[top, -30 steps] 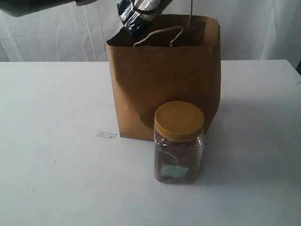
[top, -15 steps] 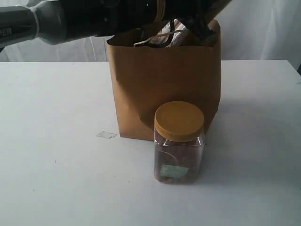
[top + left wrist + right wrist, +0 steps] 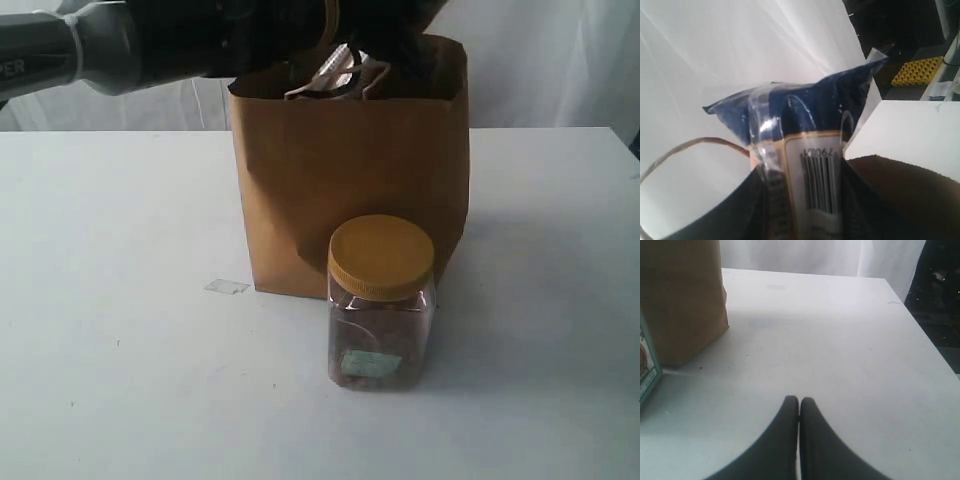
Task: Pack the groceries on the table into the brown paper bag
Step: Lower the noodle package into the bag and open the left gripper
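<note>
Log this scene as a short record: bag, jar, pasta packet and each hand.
Bag: brown paper bag upright on the table, top open
Jar: yellow-lidded clear jar upright in front of the bag, lid on
Packet: dark-blue pasta packet at the bag's mouth
Left hand: closed on the packet
Right hand: shut, empty, over the table

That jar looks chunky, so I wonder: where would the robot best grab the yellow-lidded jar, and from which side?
Probably the jar's clear body just under its lid, coming from the right side. It stands upright, its sides look flat, and the paper bag stands close behind.
</note>
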`<move>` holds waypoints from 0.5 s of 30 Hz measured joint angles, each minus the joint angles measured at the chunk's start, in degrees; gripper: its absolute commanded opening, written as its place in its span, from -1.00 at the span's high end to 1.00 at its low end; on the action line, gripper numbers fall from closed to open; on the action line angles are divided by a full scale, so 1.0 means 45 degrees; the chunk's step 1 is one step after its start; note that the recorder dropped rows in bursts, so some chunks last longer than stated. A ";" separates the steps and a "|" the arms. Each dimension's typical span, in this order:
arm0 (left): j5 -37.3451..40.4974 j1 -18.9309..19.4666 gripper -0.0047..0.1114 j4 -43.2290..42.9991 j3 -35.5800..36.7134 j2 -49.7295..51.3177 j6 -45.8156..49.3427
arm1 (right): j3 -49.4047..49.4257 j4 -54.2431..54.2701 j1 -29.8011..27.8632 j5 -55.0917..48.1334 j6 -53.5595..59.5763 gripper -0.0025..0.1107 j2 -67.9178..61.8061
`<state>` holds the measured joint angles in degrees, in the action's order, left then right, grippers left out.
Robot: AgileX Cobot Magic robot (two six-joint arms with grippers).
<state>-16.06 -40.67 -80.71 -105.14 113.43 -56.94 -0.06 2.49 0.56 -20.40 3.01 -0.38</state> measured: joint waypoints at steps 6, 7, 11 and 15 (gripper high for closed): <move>-0.0373 0.0000 0.92 -0.2975 0.0000 0.0000 -0.2945 | 0.0000 0.0000 0.0000 0.0000 0.0000 0.96 0.0000; -0.0547 0.0000 0.92 -0.3290 0.0000 0.0000 -0.3275 | 0.0000 0.0000 0.0000 0.0000 0.0000 0.96 0.0000; -0.1305 0.0000 0.92 -0.4038 0.0131 0.0000 -0.4019 | 0.0000 0.0000 0.0000 0.0000 0.0000 0.96 0.0000; -0.1338 0.0000 0.92 -0.4119 0.0662 0.0000 -0.4170 | 0.0000 0.0000 0.0000 0.0000 0.0000 0.96 0.0000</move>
<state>-22.08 -40.67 -99.24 -102.17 113.43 -75.70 -0.06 2.49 0.56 -20.40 3.01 -0.38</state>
